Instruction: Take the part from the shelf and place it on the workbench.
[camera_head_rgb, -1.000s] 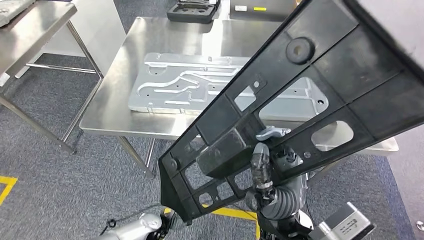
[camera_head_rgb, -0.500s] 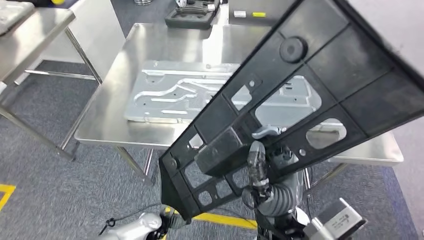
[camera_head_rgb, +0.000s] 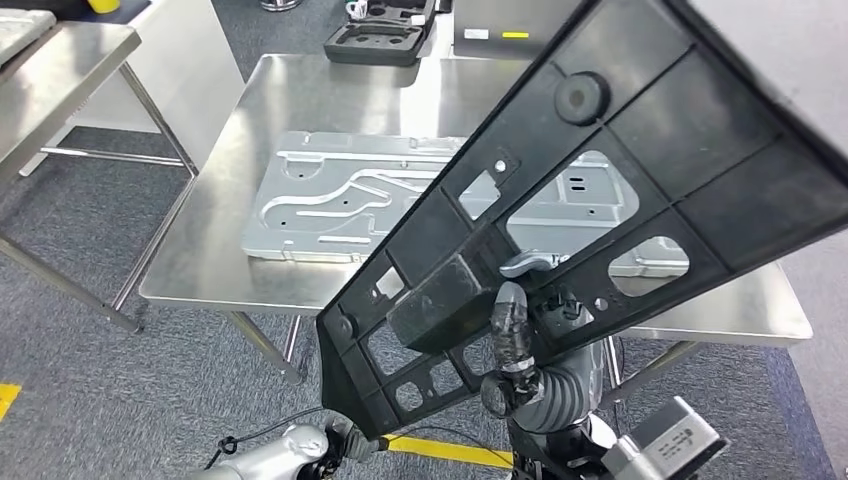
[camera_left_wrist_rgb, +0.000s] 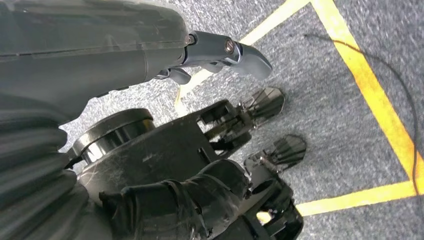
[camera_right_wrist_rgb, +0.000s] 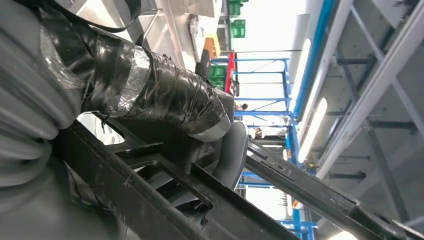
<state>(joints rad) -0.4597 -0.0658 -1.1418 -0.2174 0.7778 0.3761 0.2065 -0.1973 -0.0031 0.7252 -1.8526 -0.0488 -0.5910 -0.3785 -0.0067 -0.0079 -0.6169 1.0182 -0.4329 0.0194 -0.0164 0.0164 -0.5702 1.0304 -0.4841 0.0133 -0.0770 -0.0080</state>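
The part (camera_head_rgb: 640, 170) is a large black ribbed plastic panel with cut-outs, held up tilted across the right of the head view. My right hand (camera_head_rgb: 515, 330) grips it from below near its middle; the taped thumb (camera_right_wrist_rgb: 165, 95) presses on a black rib of the part (camera_right_wrist_rgb: 150, 200). The steel workbench (camera_head_rgb: 330, 100) stands ahead, just beyond the part. My left hand (camera_head_rgb: 335, 445) hangs low beside the part's bottom corner, and my left hand (camera_left_wrist_rgb: 215, 125) has its fingers apart over the carpet, holding nothing.
A flat aluminium plate (camera_head_rgb: 330, 200) with milled grooves lies across the middle of the workbench. A black moulded case (camera_head_rgb: 380, 40) sits at its far edge. Another steel table (camera_head_rgb: 50, 60) stands at the left. Yellow floor tape (camera_head_rgb: 450, 452) runs under me.
The whole picture has shifted: the workbench lies lower and nearer in view, so the camera has moved toward it. The part stays in my right hand at the same tilt.
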